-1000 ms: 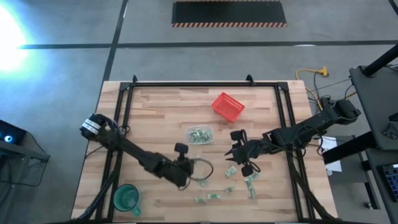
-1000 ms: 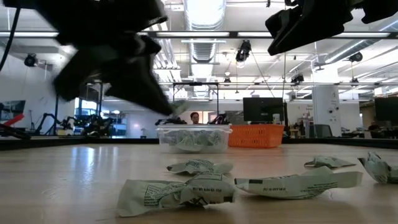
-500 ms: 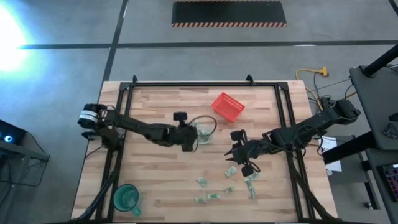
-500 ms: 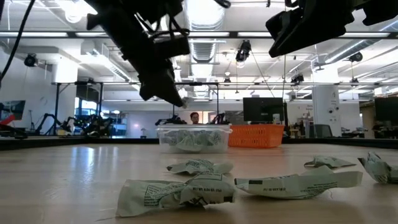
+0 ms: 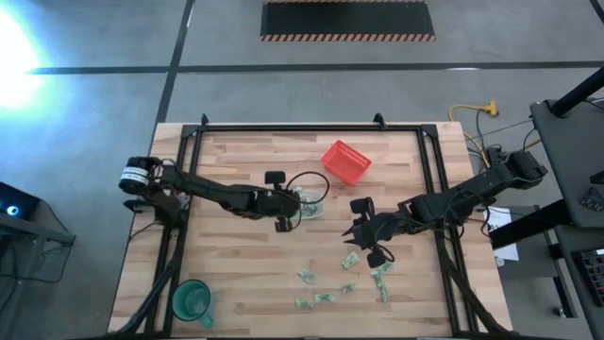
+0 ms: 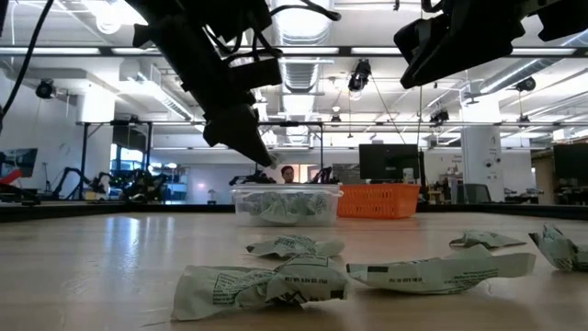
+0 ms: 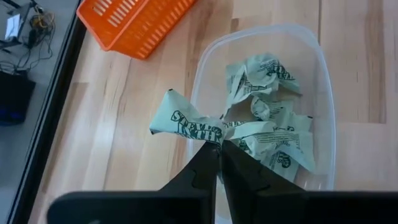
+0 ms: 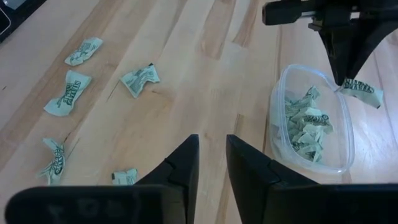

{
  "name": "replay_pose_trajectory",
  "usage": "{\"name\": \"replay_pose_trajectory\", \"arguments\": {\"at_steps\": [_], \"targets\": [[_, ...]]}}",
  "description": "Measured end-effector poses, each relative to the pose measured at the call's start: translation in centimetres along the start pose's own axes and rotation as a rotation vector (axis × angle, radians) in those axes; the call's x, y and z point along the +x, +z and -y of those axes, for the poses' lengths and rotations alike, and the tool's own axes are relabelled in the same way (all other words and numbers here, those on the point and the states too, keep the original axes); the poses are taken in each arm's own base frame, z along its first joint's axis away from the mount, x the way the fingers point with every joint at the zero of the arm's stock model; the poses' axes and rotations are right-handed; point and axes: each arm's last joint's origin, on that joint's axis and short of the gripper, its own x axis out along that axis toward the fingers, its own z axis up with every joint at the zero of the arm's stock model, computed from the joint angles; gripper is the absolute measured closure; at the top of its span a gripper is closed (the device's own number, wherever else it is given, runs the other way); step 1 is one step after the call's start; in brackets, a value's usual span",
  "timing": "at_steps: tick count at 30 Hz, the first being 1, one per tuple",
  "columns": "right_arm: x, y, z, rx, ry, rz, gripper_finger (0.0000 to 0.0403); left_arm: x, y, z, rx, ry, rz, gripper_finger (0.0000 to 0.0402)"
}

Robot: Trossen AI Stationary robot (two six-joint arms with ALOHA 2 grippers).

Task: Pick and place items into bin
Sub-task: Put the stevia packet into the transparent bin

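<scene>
The clear bin (image 5: 307, 203) sits mid-table and holds several pale green wrapped pieces (image 7: 267, 118). My left gripper (image 5: 285, 217) hovers at the bin's left rim (image 7: 199, 93), shut on one wrapped piece (image 7: 186, 124). In the low view it hangs above the bin (image 6: 285, 204). My right gripper (image 5: 363, 244) stays to the bin's right, raised over loose pieces (image 5: 351, 260). It is open (image 8: 212, 163) and holds nothing. More pieces lie flat on the wood near the table's near edge (image 5: 316, 298), (image 6: 262, 287). My left gripper pinches the wrapped piece between its two fingertips (image 7: 211, 155), at one end of the piece. The fingers slant down from above (image 6: 248, 138). The piece is lifted clear over the bin's rim, with nearly all of it sticking out on one side (image 8: 362, 88).
A red mesh basket (image 5: 345, 161) stands just beyond the bin toward the far edge. A green cup (image 5: 192, 299) sits at the near left corner. Scattered pieces (image 8: 69, 90) lie between the bin and the near edge. Bare wood lies left of the bin.
My left gripper has travelled from the near part of the table toward the far edge, up to the bin. It stayed shut on the piece and carried it clear of the wood. In the last half second it only settled slightly at the bin's rim.
</scene>
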Motion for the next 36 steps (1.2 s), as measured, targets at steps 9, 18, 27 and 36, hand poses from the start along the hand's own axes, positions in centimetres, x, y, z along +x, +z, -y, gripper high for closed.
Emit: {"name": "replay_pose_trajectory", "arguments": {"at_steps": [9,18,27,36], "targets": [[0.1,-0.2,0.0,0.023,0.0,-0.005,0.0316,0.0,0.0,0.0,0.0,0.0,-0.001,0.0314],[0.5,-1.4,-1.5,0.083,0.244,-0.036,0.0307,-0.6,0.0,0.5,-0.001,-0.018,-0.01,0.0256],[3.2,-4.3,-4.0,0.075,0.293,-0.12,0.0319,-3.4,0.6,0.8,-0.017,-0.052,0.05,0.0254],[5.5,-4.5,-4.3,0.079,0.239,-0.114,0.0302,-8.9,0.7,2.1,-0.006,-0.152,0.178,0.0254]]}}
